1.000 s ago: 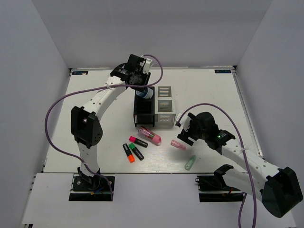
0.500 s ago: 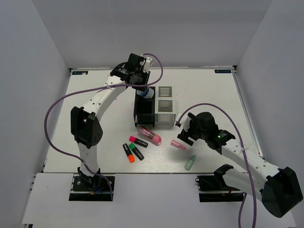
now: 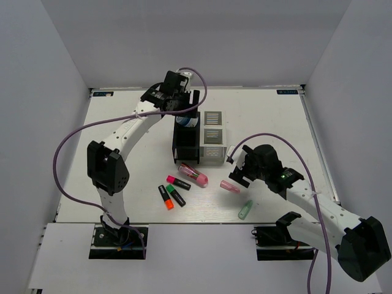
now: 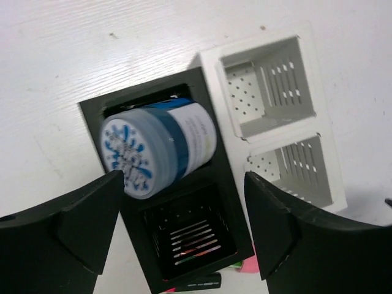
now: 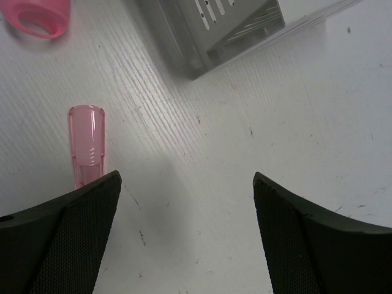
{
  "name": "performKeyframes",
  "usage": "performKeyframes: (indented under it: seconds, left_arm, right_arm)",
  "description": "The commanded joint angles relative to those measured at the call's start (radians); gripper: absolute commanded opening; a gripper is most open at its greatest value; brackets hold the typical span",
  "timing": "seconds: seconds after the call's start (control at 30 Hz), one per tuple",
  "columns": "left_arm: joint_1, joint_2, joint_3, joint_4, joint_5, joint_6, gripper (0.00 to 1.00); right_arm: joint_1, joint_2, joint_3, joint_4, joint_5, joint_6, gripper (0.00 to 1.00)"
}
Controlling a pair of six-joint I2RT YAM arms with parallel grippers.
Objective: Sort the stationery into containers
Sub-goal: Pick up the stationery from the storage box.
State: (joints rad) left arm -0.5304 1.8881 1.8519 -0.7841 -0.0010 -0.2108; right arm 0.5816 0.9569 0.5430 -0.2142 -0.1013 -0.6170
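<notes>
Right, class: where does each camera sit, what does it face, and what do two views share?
Top external: high behind the bases, facing down at the table; both arms show.
Left wrist: looks down into the bins; left fingers frame the blue-white jar.
Right wrist: looks down at the small pink piece; right fingers show.
Shared: top and left wrist show the jar.

4 square slotted plastic bins: 2 black (image 3: 184, 149), 2 white (image 3: 212, 149). 3 stubby black highlighters: 1 pink-ended (image 3: 178, 182), 1 green-ended (image 3: 176, 195), 1 orange-ended (image 3: 165, 197). 1 pink capsule case (image 3: 193, 175), 1 small clear-pink piece (image 3: 229, 187), 1 pale-green tube (image 3: 245, 209), 1 blue-and-white jar (image 4: 159, 147).
</notes>
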Motion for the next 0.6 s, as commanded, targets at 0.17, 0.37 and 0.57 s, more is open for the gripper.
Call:
performKeyframes:
  seconds: [0.17, 0.37, 0.57]
  left_arm:
    - [0.076, -0.119, -0.072, 0.034, -0.16, -0.336, 0.93]
    - [0.09, -0.147, -0.131, 0.013, -0.162, -0.568, 0.85]
    - [0.061, -0.169, -0.152, -0.027, -0.221, -0.876, 0.88]
  right_arm:
    - [-0.009, -0.017, -0.005, 0.007, -0.015, -0.004, 0.89]
    - [-0.006, -0.015, -0.008, 0.007, -0.015, -0.007, 0.89]
    - [-0.006, -0.012, -0.005, 0.009, -0.018, -0.007, 0.89]
